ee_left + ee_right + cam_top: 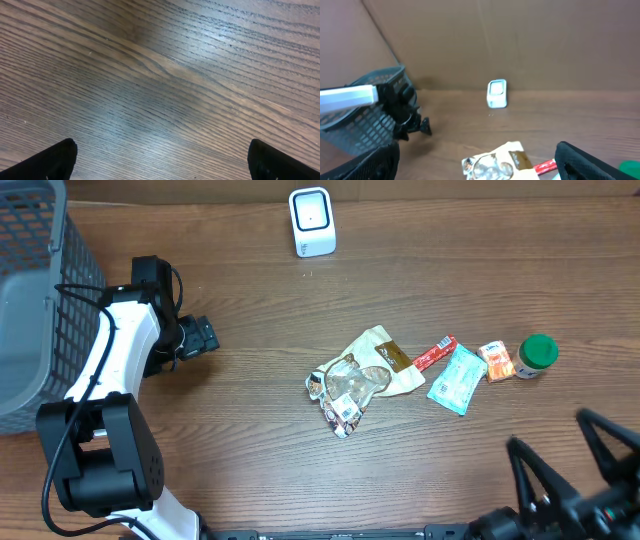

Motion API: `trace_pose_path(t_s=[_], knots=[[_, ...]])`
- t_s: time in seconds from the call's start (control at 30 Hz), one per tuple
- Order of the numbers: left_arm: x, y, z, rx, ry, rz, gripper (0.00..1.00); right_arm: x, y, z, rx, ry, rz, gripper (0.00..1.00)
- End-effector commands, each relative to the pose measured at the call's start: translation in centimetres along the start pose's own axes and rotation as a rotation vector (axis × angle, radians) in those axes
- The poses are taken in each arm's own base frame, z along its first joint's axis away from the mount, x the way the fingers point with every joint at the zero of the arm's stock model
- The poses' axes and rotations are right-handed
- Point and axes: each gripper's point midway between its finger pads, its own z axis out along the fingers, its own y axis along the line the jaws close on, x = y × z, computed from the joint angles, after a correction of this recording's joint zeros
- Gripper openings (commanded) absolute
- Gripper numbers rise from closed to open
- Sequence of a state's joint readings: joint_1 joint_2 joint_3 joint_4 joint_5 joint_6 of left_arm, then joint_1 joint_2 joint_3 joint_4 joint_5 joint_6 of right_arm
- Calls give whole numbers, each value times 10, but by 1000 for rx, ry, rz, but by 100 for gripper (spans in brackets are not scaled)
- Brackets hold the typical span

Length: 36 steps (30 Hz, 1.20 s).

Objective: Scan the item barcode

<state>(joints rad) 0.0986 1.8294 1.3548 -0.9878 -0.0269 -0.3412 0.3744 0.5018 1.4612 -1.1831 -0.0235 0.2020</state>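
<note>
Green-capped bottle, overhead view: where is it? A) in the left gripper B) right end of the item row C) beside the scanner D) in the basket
B: the green-capped bottle sits just right of the orange packet, at the row's right end, far from the basket and the scanner.

Wood-grain table (165, 75), faint sheen; glossy crinkled plastic snack bag (362, 372); grey mesh basket (35, 230); smooth white scanner (311, 222)

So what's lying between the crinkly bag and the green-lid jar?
Between the crinkly bag and the green-lid jar lie three small packets: a red stick, a teal sachet, then an orange packet. The overhead view shows it.
</note>
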Motion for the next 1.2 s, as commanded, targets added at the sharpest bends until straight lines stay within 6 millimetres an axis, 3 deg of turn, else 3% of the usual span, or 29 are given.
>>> trace_pose_path(t_s=[0.0, 0.17, 0.43, 0.63, 0.9, 1.03, 1.17], knots=[[-4, -3, -1, 8, -5, -4, 100, 10, -11, -10, 58, -36, 7, 100], [-4, -3, -1, 8, -5, -4, 100, 33, -25, -13, 122, -76, -17, 100], [-4, -3, -1, 8, -5, -4, 100, 49, -40, 17, 133, -248, -54, 100], [-4, -3, -1, 8, -5, -4, 100, 42, -30, 37, 21, -456, -154, 100], [-4, -3, -1, 8, -5, -4, 100, 29, -30, 54, -44, -734, -207, 100], [-4, -3, -1, 8, -5, -4, 100, 41, -36, 64, -57, -789, -216, 100], [-4, -3, -1, 8, -5, -4, 100, 68, -48, 86, -46, -739, -207, 100]])
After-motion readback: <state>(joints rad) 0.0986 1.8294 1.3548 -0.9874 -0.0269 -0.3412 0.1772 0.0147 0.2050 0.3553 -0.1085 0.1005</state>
